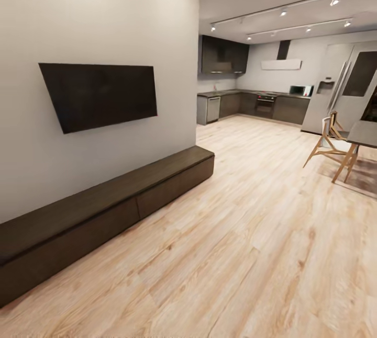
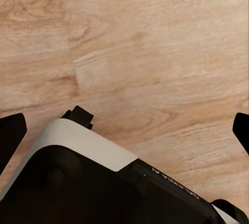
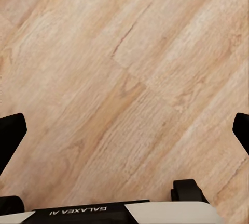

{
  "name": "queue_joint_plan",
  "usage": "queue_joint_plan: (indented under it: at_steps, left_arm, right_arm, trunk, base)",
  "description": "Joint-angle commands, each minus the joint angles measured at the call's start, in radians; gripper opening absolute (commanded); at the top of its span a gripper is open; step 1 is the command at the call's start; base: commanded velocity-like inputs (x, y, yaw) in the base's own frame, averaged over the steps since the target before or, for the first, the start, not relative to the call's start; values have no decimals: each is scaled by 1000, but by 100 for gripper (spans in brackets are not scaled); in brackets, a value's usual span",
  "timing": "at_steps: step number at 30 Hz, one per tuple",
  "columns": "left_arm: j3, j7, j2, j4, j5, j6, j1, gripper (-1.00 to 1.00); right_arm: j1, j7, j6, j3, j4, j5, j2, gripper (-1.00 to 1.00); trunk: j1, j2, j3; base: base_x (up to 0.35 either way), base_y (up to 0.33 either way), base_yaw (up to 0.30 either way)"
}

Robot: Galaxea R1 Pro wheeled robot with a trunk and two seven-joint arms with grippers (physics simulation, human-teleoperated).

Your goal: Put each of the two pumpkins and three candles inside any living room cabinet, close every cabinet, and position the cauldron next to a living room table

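Head view: a long, low dark-wood cabinet (image 1: 104,207) runs along the white wall beneath a black wall-mounted television (image 1: 99,94); its drawer fronts sit flush, closed as far as can be seen; a grey table (image 1: 364,134) with a pale wooden chair (image 1: 330,142) stands at the right, the kitchen beyond. The pumpkins, candles and cauldron lie outside these pictures. Left gripper (image 2: 124,130) and right gripper (image 3: 124,130) hang released, fingers wide apart, grasping nothing, over the light plank floor (image 1: 251,233). Judgement: the robot is in transit; drive slowly; scan for the task's things.
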Motion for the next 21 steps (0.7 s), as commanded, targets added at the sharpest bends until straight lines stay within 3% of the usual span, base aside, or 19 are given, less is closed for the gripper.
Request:
queue_joint_plan:
  at_steps: [1,9,21]
  left_arm:
    - [-8,5,0,0,5,-3,0,100]
    - [-8,5,1,0,5,-3,0,100]
    - [-8,5,3,0,5,-3,0,100]
  right_arm:
    - [-1,-1,-6,9,4,-6,1,100]
    - [-2,-1,-6,8,4,-9,1,100]
    - [-1,-1,-7,8,4,-10,1,100]
  trunk:
    - [0,-1,-2]
    - [0,-1,-12]
    - [0,-1,-18]
  base:
    - [98,0,166]
    - [242,-3,167]
    - [253,-99,145]
